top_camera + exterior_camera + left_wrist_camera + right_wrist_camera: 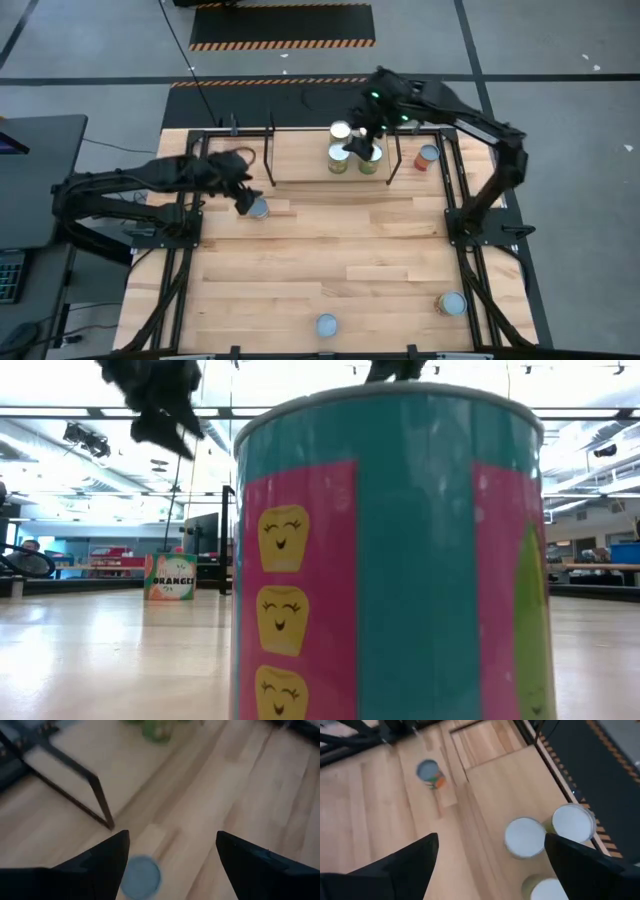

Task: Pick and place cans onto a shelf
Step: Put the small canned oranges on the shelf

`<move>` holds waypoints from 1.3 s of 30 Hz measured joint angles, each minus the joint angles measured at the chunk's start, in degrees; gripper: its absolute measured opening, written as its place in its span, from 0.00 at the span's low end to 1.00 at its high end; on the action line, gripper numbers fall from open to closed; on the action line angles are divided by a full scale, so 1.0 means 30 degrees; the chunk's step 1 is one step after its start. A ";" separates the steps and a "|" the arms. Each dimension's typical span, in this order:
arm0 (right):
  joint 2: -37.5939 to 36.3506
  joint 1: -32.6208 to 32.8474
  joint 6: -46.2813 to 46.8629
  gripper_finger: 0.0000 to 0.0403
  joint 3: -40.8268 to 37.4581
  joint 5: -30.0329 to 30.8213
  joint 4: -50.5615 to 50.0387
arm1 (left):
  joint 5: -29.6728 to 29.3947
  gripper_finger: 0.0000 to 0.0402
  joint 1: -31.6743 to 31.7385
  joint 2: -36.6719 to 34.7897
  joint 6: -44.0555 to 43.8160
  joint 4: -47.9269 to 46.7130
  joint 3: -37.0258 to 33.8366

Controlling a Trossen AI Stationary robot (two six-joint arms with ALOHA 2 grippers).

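Observation:
The shelf (300, 150) stands at the table's far edge, with black wire frames at both ends. Four cans (341, 131) (338, 158) (369, 160) stand on it; three also show in the right wrist view (524, 836). My right gripper (365, 140) (491, 837) hovers open above them. My left gripper (245, 197) (172, 837) is open above a can with an orange label (258, 208) (141, 876) (172, 575), which stands upright on the table just in front of the shelf's left end. The low view shows this gripper (160, 405) well clear of that can.
One can (428, 156) stands beyond the shelf's right frame. Two more stand near the table's front edge (452, 303) (326, 325); the second, teal and pink (390, 560), fills the low view. Bare wood lies across the table's middle.

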 joint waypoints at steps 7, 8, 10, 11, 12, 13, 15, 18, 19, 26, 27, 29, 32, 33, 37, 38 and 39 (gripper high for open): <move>-0.2709 0.2583 0.1456 0.93 -0.0015 0.2465 -0.0074 | -0.0427 0.75 0.0049 0.0054 -0.0919 0.1059 -0.2446; -0.2992 0.2853 0.1575 0.93 -0.0015 0.2899 -0.0112 | -0.0087 0.75 -0.0161 0.0050 -0.1443 0.0832 -0.2400; -0.3486 0.3390 0.1585 0.93 -0.0015 0.3607 -0.0321 | 0.0234 0.74 -0.0959 0.0052 -0.2374 -0.0054 -0.2052; -0.3738 0.3630 0.1462 0.93 -0.0015 0.3831 -0.0453 | 0.0037 0.73 -0.1478 0.0032 -0.2589 -0.0306 -0.1970; -0.3984 0.3816 0.1308 0.93 -0.0015 0.3983 -0.0652 | -0.0330 0.72 -0.2014 0.0033 -0.2653 -0.0406 -0.1958; -0.4193 0.3996 0.1112 0.93 -0.0015 0.3994 -0.0883 | -0.0807 0.72 -0.2500 0.0040 -0.2739 -0.0468 -0.1993; -0.4507 0.4240 0.0993 0.93 -0.0015 0.3981 -0.1276 | -0.1980 0.72 -0.3203 0.0040 -0.2770 -0.0360 -0.2234; -0.4712 0.4624 0.0525 0.93 -0.0025 0.3994 -0.2328 | -0.2955 0.74 -0.3528 0.0040 -0.2691 -0.0268 -0.2657; -0.4760 0.4712 0.0362 0.93 -0.0029 0.3996 -0.2636 | -0.2991 0.75 -0.3525 0.0040 -0.2682 -0.0298 -0.2796; -0.4744 0.4847 0.0010 0.93 -0.0036 0.3980 -0.3534 | -0.2527 0.88 -0.2490 0.0564 -0.2218 -0.0969 -0.2898; -0.4730 0.4837 -0.0054 0.93 -0.0036 0.3992 -0.3515 | -0.2404 0.89 -0.2244 0.0859 -0.1891 -0.1308 -0.2903; -0.4721 0.4657 -0.0099 0.93 -0.0036 0.3994 -0.3376 | -0.1743 0.92 -0.1813 0.1697 -0.0992 -0.1296 -0.3160; -0.4721 0.4281 0.0008 0.93 -0.0044 0.4164 -0.2839 | -0.1509 0.95 -0.1538 0.3248 0.0691 -0.1442 -0.3750; -0.4721 0.4135 0.0093 0.93 -0.0046 0.4377 -0.2579 | -0.1363 0.95 -0.1472 0.3790 0.1197 -0.1227 -0.3740; -0.4721 0.3598 -0.0011 0.93 -0.0051 0.4523 -0.2167 | 0.0136 0.96 -0.1364 0.5101 0.1511 -0.0999 -0.2793; -0.4721 0.3435 -0.0028 0.93 -0.0051 0.4488 -0.2168 | 0.0450 0.96 -0.1368 0.5139 0.1569 -0.0946 -0.2658; -0.4715 0.3242 -0.0022 0.93 -0.0051 0.4491 -0.2161 | 0.0593 0.96 -0.1419 0.5150 0.1721 -0.0772 -0.2621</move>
